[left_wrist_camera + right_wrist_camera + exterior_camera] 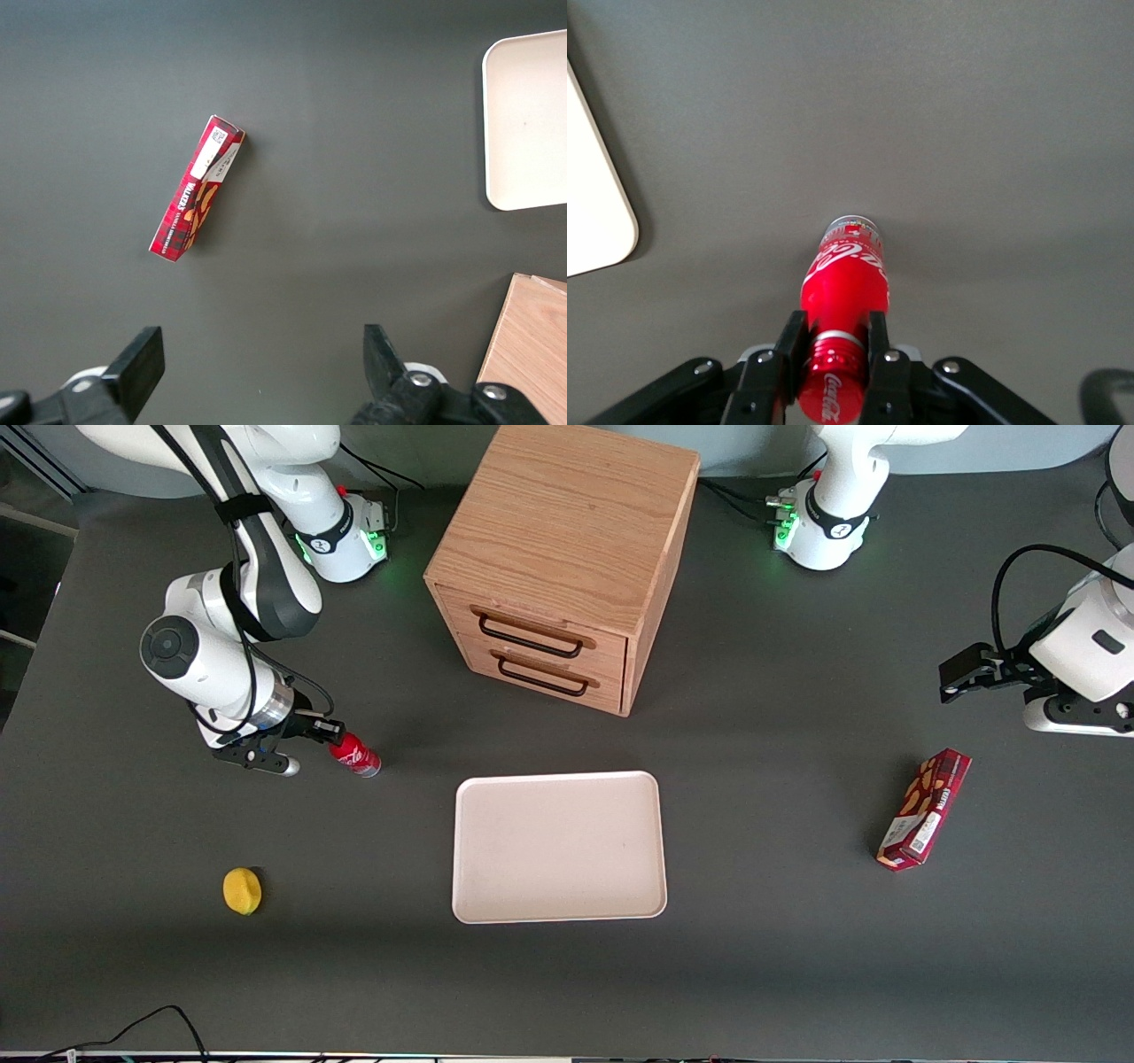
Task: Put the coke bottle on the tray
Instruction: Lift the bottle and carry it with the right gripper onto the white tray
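The coke bottle [356, 755] is a small slim red bottle with a red cap and white script. It is tilted, with its silvery base toward the tray. My right gripper [326, 731] is shut on its neck just below the cap. In the right wrist view the two black fingers [790, 341] press the neck from both sides, gripper [834, 323], bottle [846, 279]. I cannot tell if the base touches the table. The pale cream-pink tray [558, 846] lies flat and empty beside the bottle, slightly nearer the front camera. Its corner shows in the right wrist view [594, 204].
A wooden drawer cabinet [567, 558] with two closed drawers stands farther from the front camera than the tray. A small yellow round object [242, 890] lies nearer the camera than the gripper. A red-brown snack box [924, 808] lies toward the parked arm's end.
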Robot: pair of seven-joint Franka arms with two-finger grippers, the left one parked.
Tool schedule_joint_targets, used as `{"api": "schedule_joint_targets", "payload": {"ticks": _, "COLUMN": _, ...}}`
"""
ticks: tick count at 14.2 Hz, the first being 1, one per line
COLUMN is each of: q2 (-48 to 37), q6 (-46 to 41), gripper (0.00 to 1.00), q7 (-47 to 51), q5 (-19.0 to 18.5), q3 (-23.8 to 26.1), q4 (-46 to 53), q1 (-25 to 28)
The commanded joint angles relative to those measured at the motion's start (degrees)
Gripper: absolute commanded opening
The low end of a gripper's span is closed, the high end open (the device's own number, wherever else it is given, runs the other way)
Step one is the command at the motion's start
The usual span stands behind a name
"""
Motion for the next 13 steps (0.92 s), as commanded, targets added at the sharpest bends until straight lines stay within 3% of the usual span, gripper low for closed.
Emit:
{"api": "schedule_joint_targets", "payload": {"ticks": 1, "q2": -2.45, "q6": -13.38, "gripper": 0.0, "q7": 0.94, "q5": -2.89, "q3": -0.13, "q4": 9.4, "q1": 0.2}}
{"api": "schedule_joint_targets", "payload": {"ticks": 4, "q2": -1.15, "q6": -30.27, "gripper": 0.0, "q7": 0.59, "q5": -3.25, "q3": -0.57, "q4": 26.18, "q1": 0.19}}
{"api": "schedule_joint_targets", "payload": {"ticks": 6, "q2": 1.48, "q6": -36.35, "gripper": 0.0, "q7": 0.68, "q5": -3.17, "q3": -0.31, "q4": 36.46, "q1": 0.19}}
{"api": "schedule_joint_targets", "payload": {"ticks": 9, "q2": 14.19, "q6": -48.91, "gripper": 0.0, "q7": 5.4, "q5": -2.99, "q3": 0.04, "q4": 58.94, "q1": 2.73}}
{"api": "schedule_joint_targets", "payload": {"ticks": 11, "q2": 23.08, "q6": -51.85, "gripper": 0.0, "q7": 12.34, "q5": -2.73, "q3": 2.31, "q4": 70.84, "q1": 4.15}}
{"api": "schedule_joint_targets", "payload": {"ticks": 13, "q2": 30.64, "q6": -49.67, "gripper": 0.0, "q7": 21.99, "q5": -3.25, "q3": 5.92, "q4": 76.75, "q1": 5.28}}
